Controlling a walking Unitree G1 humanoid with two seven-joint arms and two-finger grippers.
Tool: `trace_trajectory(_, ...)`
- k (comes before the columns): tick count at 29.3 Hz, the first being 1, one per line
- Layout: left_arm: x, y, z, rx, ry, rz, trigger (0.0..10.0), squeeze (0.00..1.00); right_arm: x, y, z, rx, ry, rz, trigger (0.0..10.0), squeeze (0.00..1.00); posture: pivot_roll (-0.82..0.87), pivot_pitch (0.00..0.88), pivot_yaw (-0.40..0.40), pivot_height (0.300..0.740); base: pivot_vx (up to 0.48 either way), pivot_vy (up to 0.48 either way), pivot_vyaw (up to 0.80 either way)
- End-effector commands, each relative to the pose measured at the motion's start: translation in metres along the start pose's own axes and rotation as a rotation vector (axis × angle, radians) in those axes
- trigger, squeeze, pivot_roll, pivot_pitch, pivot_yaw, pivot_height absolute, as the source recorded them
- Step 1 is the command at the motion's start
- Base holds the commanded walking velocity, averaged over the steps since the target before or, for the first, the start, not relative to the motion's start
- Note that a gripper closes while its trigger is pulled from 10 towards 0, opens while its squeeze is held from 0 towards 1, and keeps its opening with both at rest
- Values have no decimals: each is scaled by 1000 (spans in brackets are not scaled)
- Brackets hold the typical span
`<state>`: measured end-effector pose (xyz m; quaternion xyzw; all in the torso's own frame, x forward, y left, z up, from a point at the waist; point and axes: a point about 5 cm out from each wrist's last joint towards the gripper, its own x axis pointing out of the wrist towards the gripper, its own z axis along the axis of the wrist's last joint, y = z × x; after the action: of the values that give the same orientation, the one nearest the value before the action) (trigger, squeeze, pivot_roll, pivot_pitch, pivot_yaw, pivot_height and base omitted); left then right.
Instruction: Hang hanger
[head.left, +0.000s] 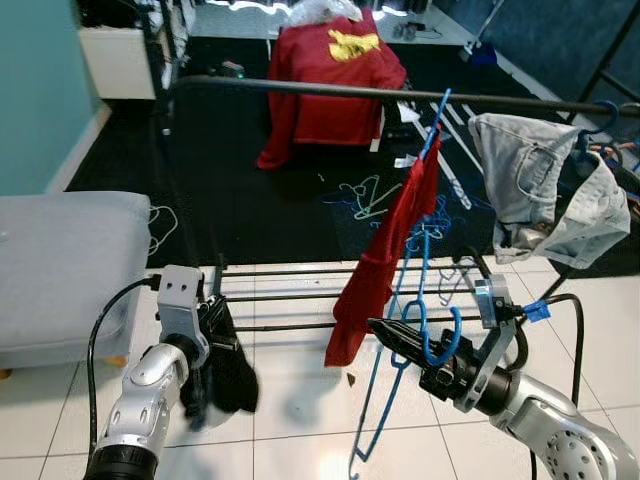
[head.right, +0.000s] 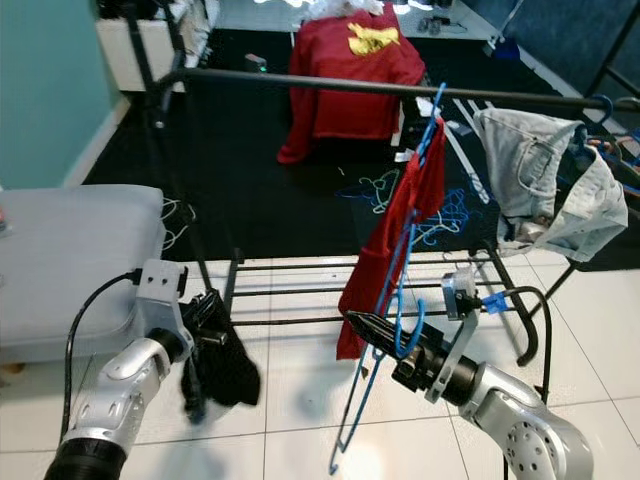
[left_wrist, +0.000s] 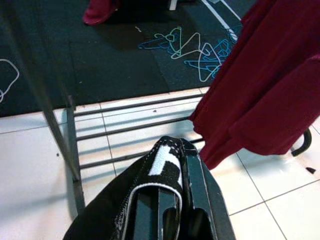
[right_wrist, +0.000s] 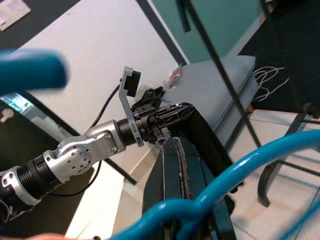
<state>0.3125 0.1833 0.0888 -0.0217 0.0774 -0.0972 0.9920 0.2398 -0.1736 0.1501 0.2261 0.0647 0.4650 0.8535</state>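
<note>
The right tool (head.left: 400, 345), clamped on the hook of an empty blue hanger (head.left: 425, 250), could snag the rack's rail (head.left: 300, 88) above; the left tool (head.left: 215, 325) grips black cloth (head.left: 235, 375).

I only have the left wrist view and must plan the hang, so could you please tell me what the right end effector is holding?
Observer: The right end effector is shut on the hook of a blue hanger, low in front of the rack.
Operator: Does the red garment I see belong to that hanger?
Observer: No, that hanger is empty, and the hook is not on the dark rail.
Operator: Is anything hanging on that rail?
Observer: A denim garment hangs on the rail towards the robot's right.
</note>
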Motion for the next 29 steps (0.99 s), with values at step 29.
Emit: trace_trajectory(29, -3, -2, 2, -14, -26, -47, 10000, 0, -6, -9, 2, -77, 178, -82, 10000, 0, 13, 137, -75, 740, 364, 0, 221)
